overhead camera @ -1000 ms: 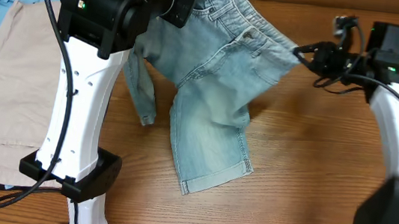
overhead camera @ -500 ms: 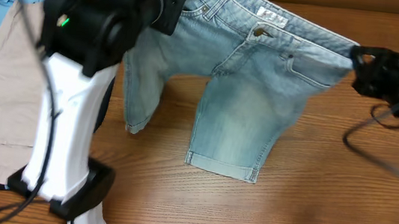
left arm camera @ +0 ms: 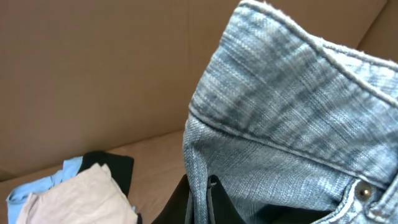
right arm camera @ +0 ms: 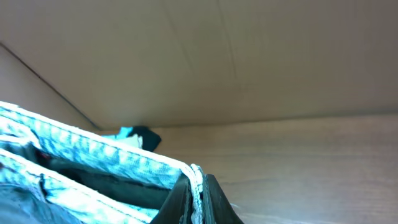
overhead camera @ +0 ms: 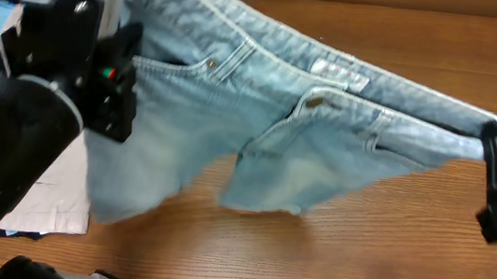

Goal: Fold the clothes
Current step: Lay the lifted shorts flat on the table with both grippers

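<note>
The light-blue denim shorts [overhead camera: 279,115] hang stretched by their waistband between my two grippers, lifted high above the table, legs dangling. My left gripper [overhead camera: 130,70] is shut on the left end of the waistband; in the left wrist view the denim [left arm camera: 292,124] fills the right part of the frame with its edge pinched between the fingers [left arm camera: 200,202]. My right gripper [overhead camera: 492,139] is shut on the right end; in the right wrist view the waistband edge [right arm camera: 93,152] runs into the closed fingers [right arm camera: 196,199].
Beige shorts [overhead camera: 50,192] lie at the left on top of black and sky-blue garments [overhead camera: 1,3], partly hidden by my left arm. They also show in the left wrist view [left arm camera: 68,199]. A brown cardboard wall stands behind the table [overhead camera: 360,227].
Both grippers have risen towards the camera and moved apart, lifting the shorts off the table and pulling the waistband taut. The legs now hang free.
</note>
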Robot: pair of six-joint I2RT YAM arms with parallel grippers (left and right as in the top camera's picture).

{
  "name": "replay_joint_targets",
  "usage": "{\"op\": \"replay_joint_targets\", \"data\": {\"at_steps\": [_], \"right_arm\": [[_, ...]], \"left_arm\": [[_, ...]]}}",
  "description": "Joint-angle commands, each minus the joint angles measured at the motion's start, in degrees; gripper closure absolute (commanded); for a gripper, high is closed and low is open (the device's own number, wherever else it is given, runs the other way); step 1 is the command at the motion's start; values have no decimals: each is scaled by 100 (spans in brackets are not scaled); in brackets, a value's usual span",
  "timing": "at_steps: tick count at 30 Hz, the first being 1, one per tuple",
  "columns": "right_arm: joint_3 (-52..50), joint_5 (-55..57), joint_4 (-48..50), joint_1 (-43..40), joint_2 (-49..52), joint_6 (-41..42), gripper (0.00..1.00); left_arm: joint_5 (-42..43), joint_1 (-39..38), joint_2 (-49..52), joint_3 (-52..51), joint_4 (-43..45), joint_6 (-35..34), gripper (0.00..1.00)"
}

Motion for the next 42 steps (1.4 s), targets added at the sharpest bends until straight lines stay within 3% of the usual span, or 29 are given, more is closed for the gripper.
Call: {"op": "replay_joint_targets", "data": {"at_steps": [1,8,17,21,28,35,36,38,39,42], "right_arm": [[188,1650,22,-197,46,-39,96],[177,1722,81,-197,601,-44,96],[177,1572,-144,-195,2776,-66,96],[177,1353,308,-170,3864,-66,96],[177,1180,1961,-70,5648,-17,92],[177,1032,3434,-22,7010,562,87],[177,1032,3521,-22,7117,599,75],[177,1036,3611,-24,7246,643,18],[177,1036,3644,-24,7265,706,1],[203,1040,3687,-46,7248,754,0]], "left_arm": [[-1663,302,87,39,-118,-129,96],[-1794,315,1029,-70,-369,-313,96],[-1869,352,2955,-72,-173,-382,96],[-1858,501,3904,-72,647,-378,96],[-1823,745,5595,-72,2938,-378,95],[-1829,822,6708,-72,4686,-376,69],[-1829,852,6798,-72,4839,-376,60],[-1829,949,6931,-72,5038,-380,35],[-1823,999,6946,-72,5053,-415,24],[-1818,1180,6988,-72,4876,-933,4]]}}
